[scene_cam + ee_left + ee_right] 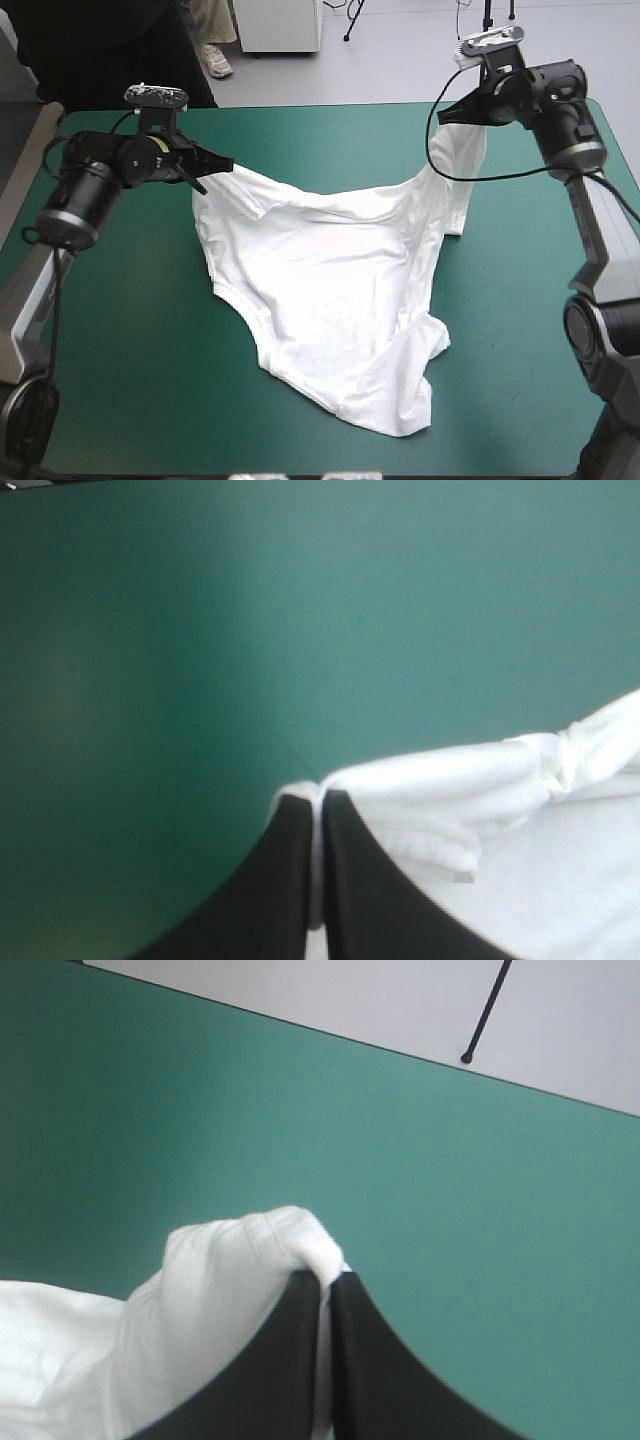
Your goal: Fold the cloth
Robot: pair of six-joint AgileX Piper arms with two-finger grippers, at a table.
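**Folding barely begun: T-shirt pinched at two points, no crease made**

Progress stood at the opening stage. The left gripper (222, 163), in the upper left of the high view, was clamped on one end of the T-shirt (330, 290). The right gripper (447, 115), in the upper right, was clenched on the other end and sat higher. Both wrist views confirmed it, with a thin fold of white caught between nearly closed black fingers. Between the two grips the top edge sagged toward the centre of the frame. The rest of the cloth trailed down over the teal-green cover (120, 380) and ended in a rumpled lump at lower centre-right. No fold was visible, so the garment probably had to be spread flat before any folding.

Much was unclear. Which parts of the garment the grippers held could not be told. A curved edge at centre-left may have been the neckline or an armhole. The sleeves were lost in the bunched lower end, and the hanging strip below the right gripper hid whatever lay behind it.
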